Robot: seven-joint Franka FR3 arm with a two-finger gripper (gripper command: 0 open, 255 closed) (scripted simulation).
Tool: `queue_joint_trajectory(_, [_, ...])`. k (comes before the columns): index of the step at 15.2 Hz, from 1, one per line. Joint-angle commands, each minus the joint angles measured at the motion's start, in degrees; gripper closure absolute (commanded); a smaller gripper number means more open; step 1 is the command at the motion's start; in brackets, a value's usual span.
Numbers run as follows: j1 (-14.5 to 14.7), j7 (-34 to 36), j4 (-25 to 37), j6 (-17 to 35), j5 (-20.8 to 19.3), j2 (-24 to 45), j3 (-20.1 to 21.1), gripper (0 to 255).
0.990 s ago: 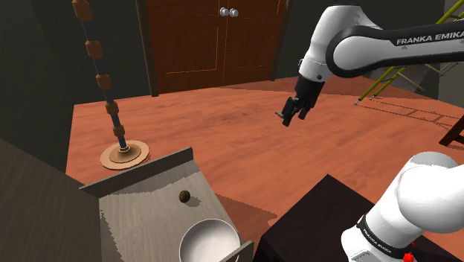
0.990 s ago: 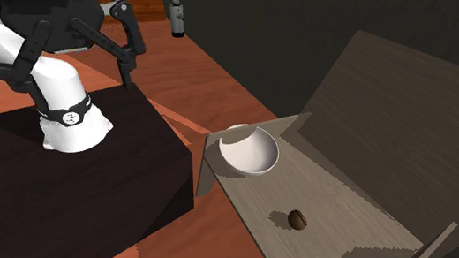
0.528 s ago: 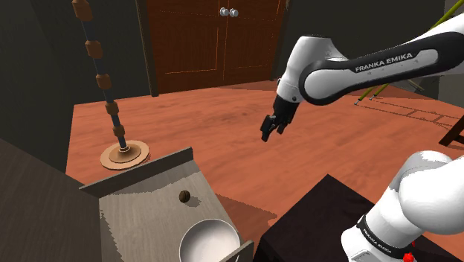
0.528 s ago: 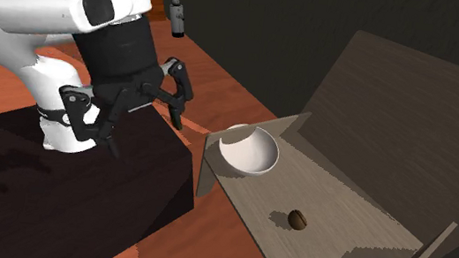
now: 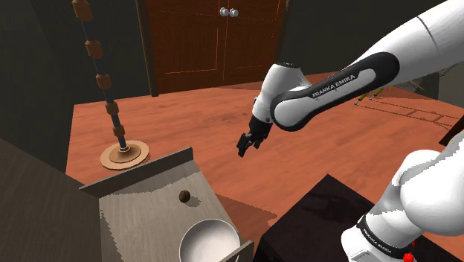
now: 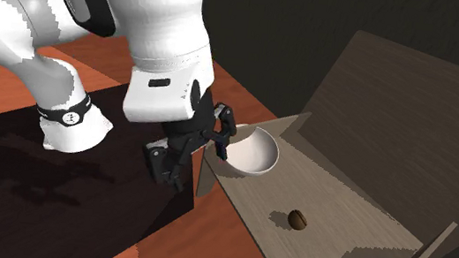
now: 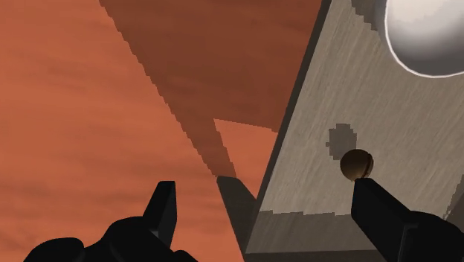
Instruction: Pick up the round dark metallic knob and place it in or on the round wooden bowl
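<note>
Gripper: the gripper (image 5: pixel 245 144) has its two fingers spread wide with nothing between them. It hangs in the air over the reddish floor (image 7: pixel 74 112), short of the table's edge.
Knob: the knob (image 7: pixel 356 164) is a small, round, dark brown ball. It lies on the grey table (image 5: pixel 141 216), ahead of and below the hand. It lines up with one finger rather than the gap between them, and nothing touches it.
Bowl: the bowl (image 7: pixel 427 33) is drawn plain white. It stands on the same table top, beyond the knob from the hand and apart from it.
Bowl contents: nothing lies in it.
Step in hand: this looks like the approach to the knob, with the pick not yet begun.
Next move: the hand likely needs to pass over the table's open side edge. It should then centre the knob between the fingers, descend and close. A ball this small may roll if one finger meets it first.
</note>
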Motion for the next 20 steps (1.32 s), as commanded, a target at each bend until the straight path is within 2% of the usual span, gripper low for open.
queue_joint_trajectory(1, [0.75, -0.14, 1.39, 3.86, 0.61, 4.42, 0.68, 0])
queue_joint_trajectory(11, [4.54, 0.76, 12.33, 18.28, 0.34, 26.23, 3.34, 0])
queue_joint_trajectory(20, [9.73, 2.20, 27.80, 24.77, -2.15, 44.90, 3.18, 0])
